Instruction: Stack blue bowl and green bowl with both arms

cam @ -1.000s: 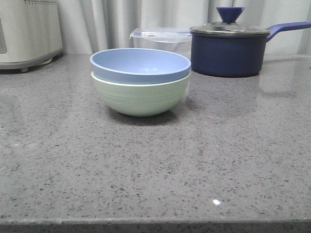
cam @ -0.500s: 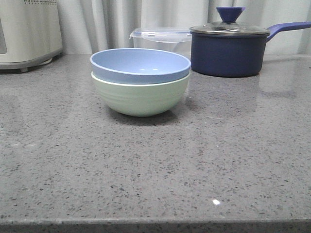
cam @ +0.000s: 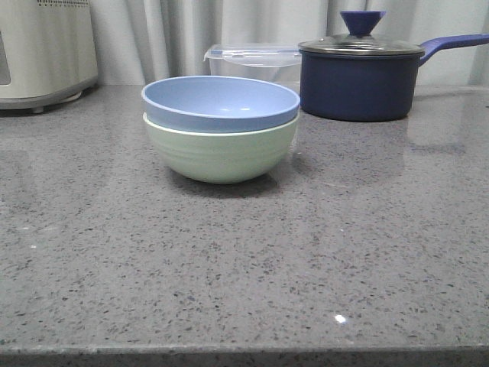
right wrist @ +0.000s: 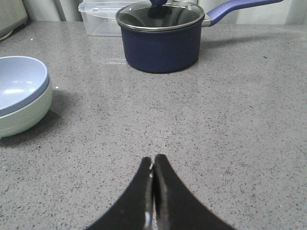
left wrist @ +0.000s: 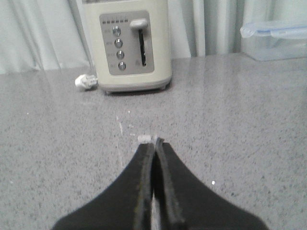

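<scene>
No change is being seen since a second ago: the blue bowl is sitting nested in the green bowl, apparently stacked, while the left gripper and right gripper are being held closed and empty.

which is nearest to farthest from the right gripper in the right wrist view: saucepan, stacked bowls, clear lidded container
1. Stacked bowls, blue bowl in green bowl: nearest the shut right gripper, off to one side.
2. Navy saucepan: farther, straight ahead.
3. Clear container: farthest, behind the saucepan by the curtain.
</scene>
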